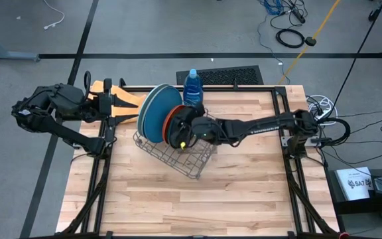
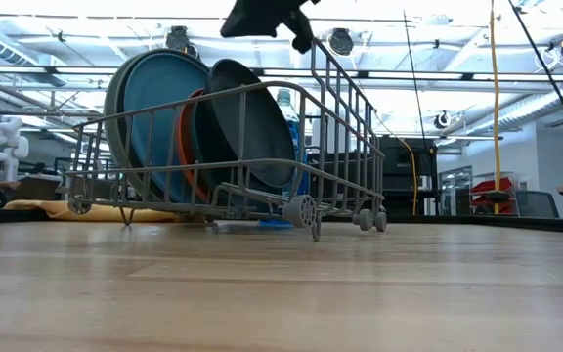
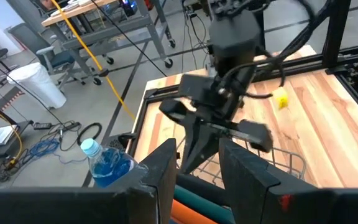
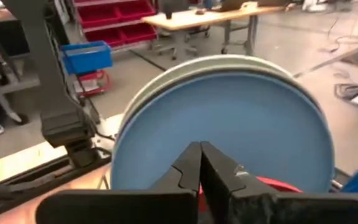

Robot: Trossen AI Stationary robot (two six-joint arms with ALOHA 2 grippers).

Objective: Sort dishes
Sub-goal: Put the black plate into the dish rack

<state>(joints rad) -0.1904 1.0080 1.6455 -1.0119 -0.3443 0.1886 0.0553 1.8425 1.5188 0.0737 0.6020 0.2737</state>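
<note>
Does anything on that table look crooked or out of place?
The wire rack sits skewed, turned at an angle to the table edges. The plates stand upright in it, crowded at one end. A blue water bottle stands just behind. Nothing looks spilled or broken.

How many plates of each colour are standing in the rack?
Grey plate: 1
Blue plate: 1
Orange plate: 1
Dark plates: 2
Total: 5 that can be told apart in the wire rack; more may hide between them.
</note>
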